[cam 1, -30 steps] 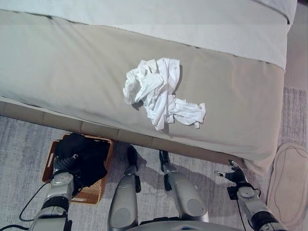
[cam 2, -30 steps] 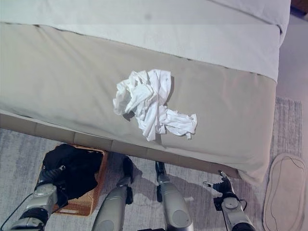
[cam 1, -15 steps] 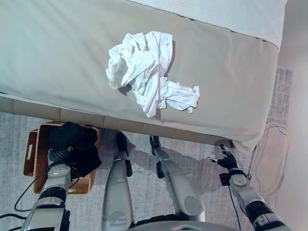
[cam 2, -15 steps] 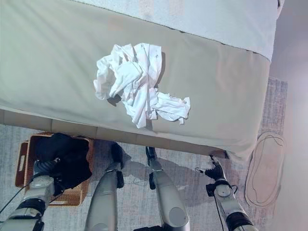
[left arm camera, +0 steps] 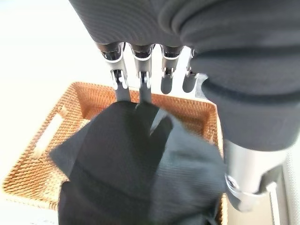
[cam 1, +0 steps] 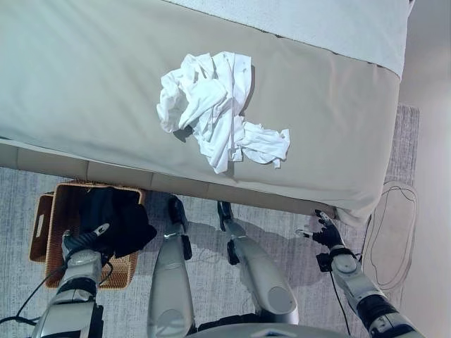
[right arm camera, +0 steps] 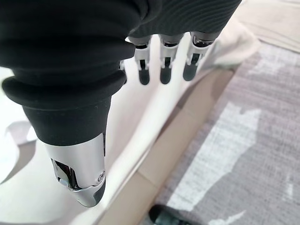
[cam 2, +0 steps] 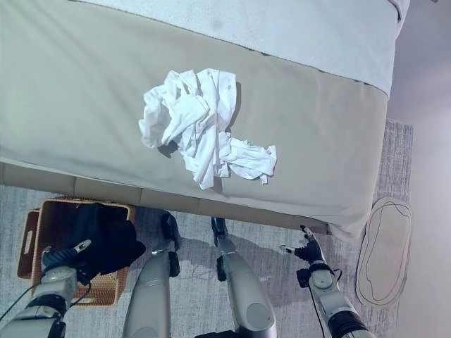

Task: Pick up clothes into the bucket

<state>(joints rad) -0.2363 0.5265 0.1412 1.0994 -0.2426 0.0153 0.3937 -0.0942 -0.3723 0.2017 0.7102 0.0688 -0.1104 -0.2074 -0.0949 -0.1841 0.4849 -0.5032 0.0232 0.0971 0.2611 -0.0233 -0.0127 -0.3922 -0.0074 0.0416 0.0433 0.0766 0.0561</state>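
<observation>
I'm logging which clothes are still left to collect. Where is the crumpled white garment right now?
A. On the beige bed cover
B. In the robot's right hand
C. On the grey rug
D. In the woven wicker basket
A: the crumpled white garment lies on the beige bed cover, while the woven wicker basket on the floor holds a black garment and the right hand is empty.

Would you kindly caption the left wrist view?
Left hand open above black garment lying in woven wicker basket.
</observation>
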